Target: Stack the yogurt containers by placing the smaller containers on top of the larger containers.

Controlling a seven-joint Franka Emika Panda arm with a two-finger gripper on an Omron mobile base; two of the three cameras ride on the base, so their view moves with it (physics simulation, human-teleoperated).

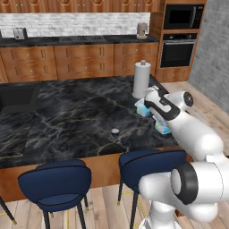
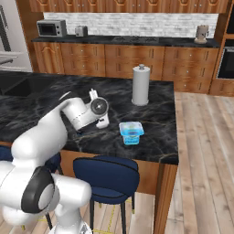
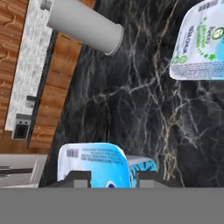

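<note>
Gripper: the gripper point(image 3: 109, 178) stands with its two dark tips either side of the small light-blue yogurt pack point(image 3: 94, 164), jaws narrowed toward its sides; contact cannot be confirmed, so the pictures do not settle whether it is gripping.
Why so placed: the hand appears lined up over this pack to lift it, since it is one of the smaller ones that must go on top.
Small pack, position: directly between the fingertips, on the black marble counter point(image 1: 67, 116).
Larger pack: the teal-blue and white boxy pack point(image 2: 131, 131) sits near the counter's right edge, apart from the hand, likely the stacking base.
Tiny light-grey cup: the cup point(image 1: 115, 131) rests alone toward the front edge.
Paper-towel roll: the roll point(image 2: 140, 85) stands upright behind.
</note>
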